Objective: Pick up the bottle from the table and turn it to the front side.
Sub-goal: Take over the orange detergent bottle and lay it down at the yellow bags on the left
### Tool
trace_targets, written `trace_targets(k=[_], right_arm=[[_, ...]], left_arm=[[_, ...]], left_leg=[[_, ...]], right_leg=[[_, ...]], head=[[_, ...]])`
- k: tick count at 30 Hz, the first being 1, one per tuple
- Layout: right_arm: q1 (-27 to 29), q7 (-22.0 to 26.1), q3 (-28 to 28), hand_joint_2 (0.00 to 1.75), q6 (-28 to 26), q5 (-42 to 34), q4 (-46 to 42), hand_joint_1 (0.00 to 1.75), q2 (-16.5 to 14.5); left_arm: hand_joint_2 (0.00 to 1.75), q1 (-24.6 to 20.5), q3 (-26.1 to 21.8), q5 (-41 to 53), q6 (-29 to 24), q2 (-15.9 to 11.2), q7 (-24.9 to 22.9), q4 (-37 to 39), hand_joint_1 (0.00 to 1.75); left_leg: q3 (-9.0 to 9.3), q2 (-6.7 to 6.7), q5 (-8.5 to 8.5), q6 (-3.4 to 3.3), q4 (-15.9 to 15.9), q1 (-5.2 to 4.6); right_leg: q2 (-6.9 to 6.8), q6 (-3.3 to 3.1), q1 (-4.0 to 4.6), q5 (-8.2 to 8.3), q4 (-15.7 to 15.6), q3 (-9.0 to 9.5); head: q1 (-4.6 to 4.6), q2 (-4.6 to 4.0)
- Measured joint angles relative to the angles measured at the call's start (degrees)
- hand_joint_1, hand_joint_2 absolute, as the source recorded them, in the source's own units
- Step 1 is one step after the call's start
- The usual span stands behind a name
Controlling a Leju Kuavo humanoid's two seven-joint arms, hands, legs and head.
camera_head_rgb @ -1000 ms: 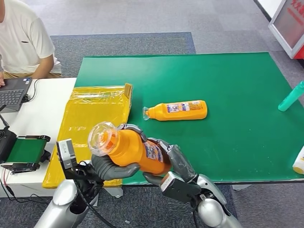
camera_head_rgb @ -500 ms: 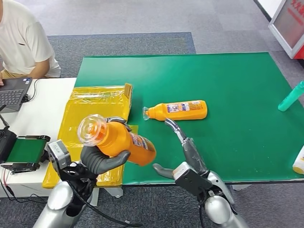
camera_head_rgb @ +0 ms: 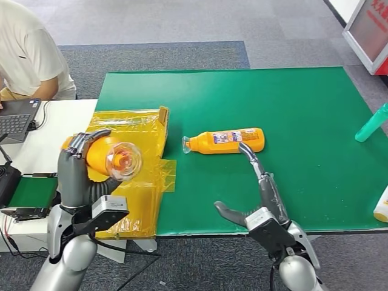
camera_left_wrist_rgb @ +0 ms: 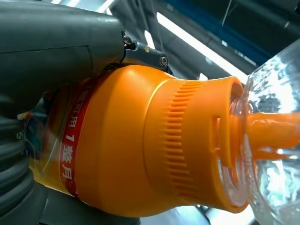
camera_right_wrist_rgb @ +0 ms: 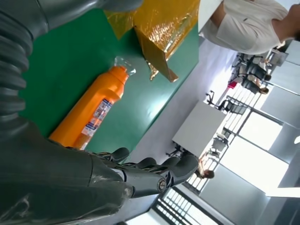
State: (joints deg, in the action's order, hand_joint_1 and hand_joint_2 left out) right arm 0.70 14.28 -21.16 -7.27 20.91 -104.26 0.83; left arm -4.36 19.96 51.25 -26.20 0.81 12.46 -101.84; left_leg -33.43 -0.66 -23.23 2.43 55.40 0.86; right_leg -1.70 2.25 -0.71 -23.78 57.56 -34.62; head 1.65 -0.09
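My left hand (camera_head_rgb: 73, 173) grips orange plastic bottle (camera_head_rgb: 103, 156) w/ clear cap, red label band, cap toward cam; right hand (camera_head_rgb: 260, 197) spread, empty.

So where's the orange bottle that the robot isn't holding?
In the head view the second orange bottle lies on its side mid-table on the green mat, just right of the yellow box, beyond the right robot hand.

Even, bright overhead light falls on the green counter (camera_head_rgb: 297, 121), leaving only soft, short shadows. The yellow plastic wrap (camera_head_rgb: 123, 130) throws patchy glare. In the left wrist view the bottle (camera_left_wrist_rgb: 141, 140) is sharp against blown-out ceiling strips; windows in the right wrist view are overexposed.
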Motion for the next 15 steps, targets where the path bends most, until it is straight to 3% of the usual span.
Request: trace_targets(k=[5, 12, 15], right_arm=[[1.2, 0.9, 1.5, 1.75, -0.2, -0.2, -4.0, 0.0, 0.0], [2.0, 1.3, 2.2, 1.75, -0.2, -0.5, -6.4, 0.0, 0.0], [2.5, 3.2, 2.6, 1.75, -0.2, -1.6, -7.8, 0.0, 0.0]], left_arm=[[1.75, -0.2, -2.1, 7.0, -2.3, -0.6, -2.3, 1.2, 1.75], [1.75, -0.5, -3.1, 9.0, -2.5, -1.2, -3.1, 2.6, 1.75], [1.75, -1.1, -3.3, 14.7, -2.0, -1.8, -5.6, 3.6, 1.75]], left_leg=[[0.0, 0.0, 0.0, 0.0, 0.0, 0.0], [0.0, 0.0, 0.0, 0.0, 0.0, 0.0], [0.0, 0.0, 0.0, 0.0, 0.0, 0.0]], right_leg=[[0.01, 0.0, 0.0, 0.0, 0.0, -0.02], [0.01, 0.0, 0.0, 0.0, 0.0, -0.02], [0.01, 0.0, 0.0, 0.0, 0.0, -0.03]], head=[[-0.01, -0.01], [0.0, -0.01], [0.0, 0.0]])
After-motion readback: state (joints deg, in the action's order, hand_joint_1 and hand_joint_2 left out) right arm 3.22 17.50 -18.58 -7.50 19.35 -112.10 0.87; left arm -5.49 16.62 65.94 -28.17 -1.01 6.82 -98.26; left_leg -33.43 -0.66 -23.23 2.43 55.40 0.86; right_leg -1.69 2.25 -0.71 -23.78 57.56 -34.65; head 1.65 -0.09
